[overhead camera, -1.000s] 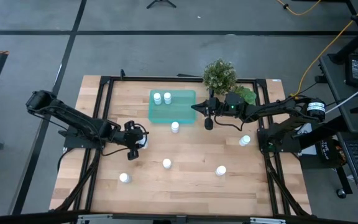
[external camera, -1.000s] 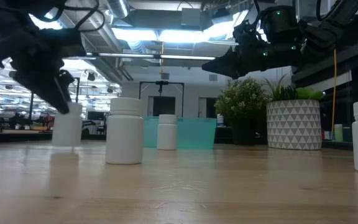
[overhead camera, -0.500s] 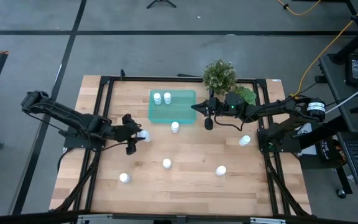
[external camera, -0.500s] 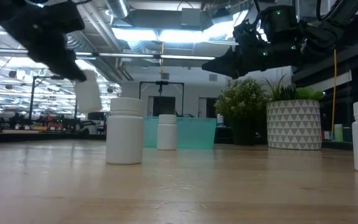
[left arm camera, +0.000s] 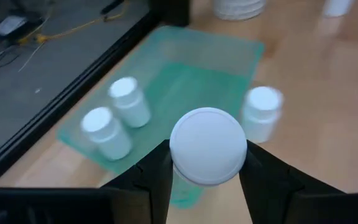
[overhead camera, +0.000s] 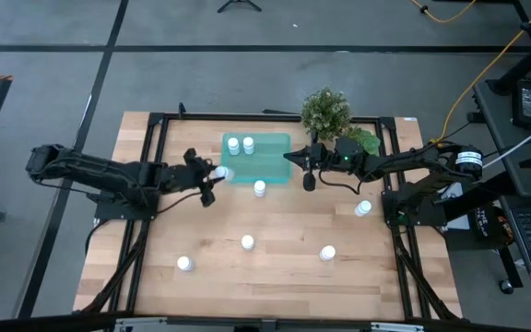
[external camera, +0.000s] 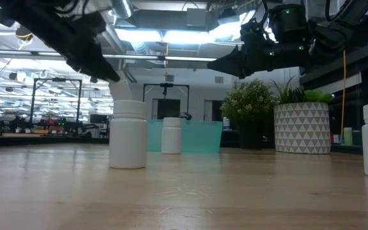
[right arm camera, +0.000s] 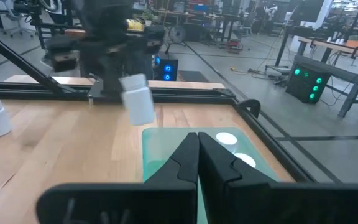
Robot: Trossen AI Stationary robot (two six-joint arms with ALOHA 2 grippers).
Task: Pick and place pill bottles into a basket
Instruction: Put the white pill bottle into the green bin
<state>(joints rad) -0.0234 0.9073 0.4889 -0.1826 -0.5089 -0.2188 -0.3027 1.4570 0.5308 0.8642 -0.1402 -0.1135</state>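
At the near-left corner of the shallow translucent teal plastic basket (overhead camera: 256,158), the left gripper (overhead camera: 212,174) is clamped on a small white cylindrical pill bottle (left arm camera: 208,148), held above the table. Two identical bottles (overhead camera: 241,145) stand inside the basket. Right gripper (overhead camera: 291,160), fingers together, hangs at the basket's right edge.

Left claw (left arm camera: 207,171) grips pill bottle (left arm camera: 208,146) above basket (left arm camera: 185,87) corner; two bottles (left arm camera: 118,118) inside.

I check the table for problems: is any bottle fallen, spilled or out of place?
Nothing stands out. Two bottles stand upright in the basket; the loose ones stand upright on the table. The left hand holds one bottle by the basket.
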